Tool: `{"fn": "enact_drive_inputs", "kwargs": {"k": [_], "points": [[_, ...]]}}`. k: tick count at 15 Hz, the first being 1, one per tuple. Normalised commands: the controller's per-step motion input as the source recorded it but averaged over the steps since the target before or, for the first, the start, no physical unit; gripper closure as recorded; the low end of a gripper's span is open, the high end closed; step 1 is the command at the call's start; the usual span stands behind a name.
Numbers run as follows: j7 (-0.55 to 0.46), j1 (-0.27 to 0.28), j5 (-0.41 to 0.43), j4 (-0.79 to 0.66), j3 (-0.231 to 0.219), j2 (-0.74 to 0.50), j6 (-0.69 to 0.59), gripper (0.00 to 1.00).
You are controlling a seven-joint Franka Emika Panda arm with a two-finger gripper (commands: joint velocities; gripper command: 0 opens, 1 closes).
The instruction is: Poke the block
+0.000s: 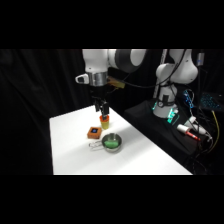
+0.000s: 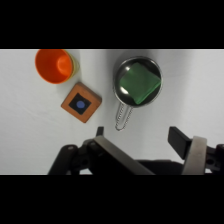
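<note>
While the white arm (image 1: 107,60) hangs over the white worktop (image 1: 75,150), its pincer (image 1: 102,106) sits above the things, touching nothing, fingers looking spread apart, I think. Metal pan (image 2: 138,81) with green inside lies near the orange cup (image 2: 54,65). Just beside the cup, the block (image 2: 81,102) lies flat, blue dot up.

I see a white table (image 1: 75,155) lit brightly from above, black curtains (image 1: 30,85) hanging behind it, and a dark side bench (image 1: 200,145) cluttered with cables and gear.
</note>
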Motion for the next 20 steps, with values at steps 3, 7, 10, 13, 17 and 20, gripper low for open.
{"fn": "enact_drive_inputs", "kwargs": {"k": [3, 7, 10, 13, 17, 20], "points": [[0.03, -0.013, -0.024, 0.02, 0.008, 0.01, 0.01, 0.0], [0.12, -0.042, -0.051, 0.09, -0.035, 0.06, 0.07, 0.0], [0.17, -0.065, -0.077, 0.15, -0.062, 0.09, 0.11, 0.0], [0.19, -0.057, -0.086, 0.19, -0.058, 0.12, 0.09, 0.0], [0.22, -0.043, -0.122, 0.21, -0.063, 0.14, 0.07, 0.28], [0.2, -0.049, -0.084, 0.19, -0.058, 0.12, 0.05, 0.48]]}}
